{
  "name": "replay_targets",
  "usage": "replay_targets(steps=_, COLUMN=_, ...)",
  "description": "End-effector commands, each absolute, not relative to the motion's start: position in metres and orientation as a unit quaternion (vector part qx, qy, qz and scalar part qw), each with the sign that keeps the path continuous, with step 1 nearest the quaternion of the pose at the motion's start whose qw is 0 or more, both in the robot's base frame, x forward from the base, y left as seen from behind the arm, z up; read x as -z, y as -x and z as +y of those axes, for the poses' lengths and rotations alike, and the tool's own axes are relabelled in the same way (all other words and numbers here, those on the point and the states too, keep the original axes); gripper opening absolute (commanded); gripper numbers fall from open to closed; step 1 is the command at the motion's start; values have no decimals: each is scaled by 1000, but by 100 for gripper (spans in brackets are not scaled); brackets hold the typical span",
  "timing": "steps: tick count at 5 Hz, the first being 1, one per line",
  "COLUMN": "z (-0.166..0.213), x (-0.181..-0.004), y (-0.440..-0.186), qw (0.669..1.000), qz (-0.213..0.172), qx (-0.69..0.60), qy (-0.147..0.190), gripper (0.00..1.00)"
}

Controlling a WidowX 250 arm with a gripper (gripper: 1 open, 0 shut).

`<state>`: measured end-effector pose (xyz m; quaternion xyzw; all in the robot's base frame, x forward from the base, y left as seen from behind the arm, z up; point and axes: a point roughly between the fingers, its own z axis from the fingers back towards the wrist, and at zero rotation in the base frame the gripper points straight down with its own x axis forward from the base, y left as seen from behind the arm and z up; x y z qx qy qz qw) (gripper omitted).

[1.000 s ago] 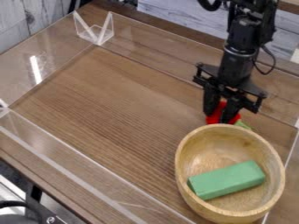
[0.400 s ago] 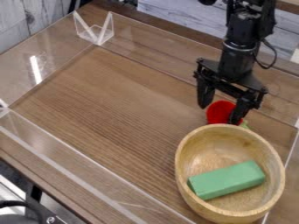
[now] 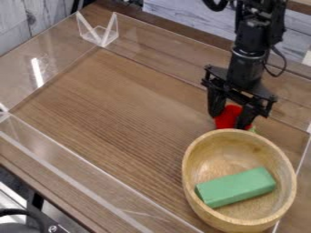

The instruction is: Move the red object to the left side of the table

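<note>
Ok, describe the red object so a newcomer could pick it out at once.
Start at the round wooden bowl near the right front of the wood-grain table. Just behind its far rim stands the black robot arm, and the red object sits on the table between the fingers of its hand. It is small, round and red, unlike the green rectangular block lying inside the bowl.

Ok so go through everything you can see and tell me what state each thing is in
End effector: pointing down, fingers around the red object, which sits on the table.
Red object: between the fingers, beside the wooden bowl.
Wooden bowl: upright, holding the green block.
Green block: lying flat in the bowl.
Table: bordered by clear walls.
</note>
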<state>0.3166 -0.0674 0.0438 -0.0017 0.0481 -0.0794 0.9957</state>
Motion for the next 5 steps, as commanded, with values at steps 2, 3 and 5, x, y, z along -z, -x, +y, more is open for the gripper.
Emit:
replay_targets(steps=2, z=-52, x=-89, y=-323, qw=998, qz=-14, qx=63, qy=-5, gripper=0)
replay_targets(steps=3, z=-26, x=-124, y=-320, qw=998, qz=-52, qx=40, qy=-17, gripper=0)
replay_targets(steps=5, z=59, x=-148, y=-308, qw=997, qz=-66, qx=-22, qy=-40, gripper=0)
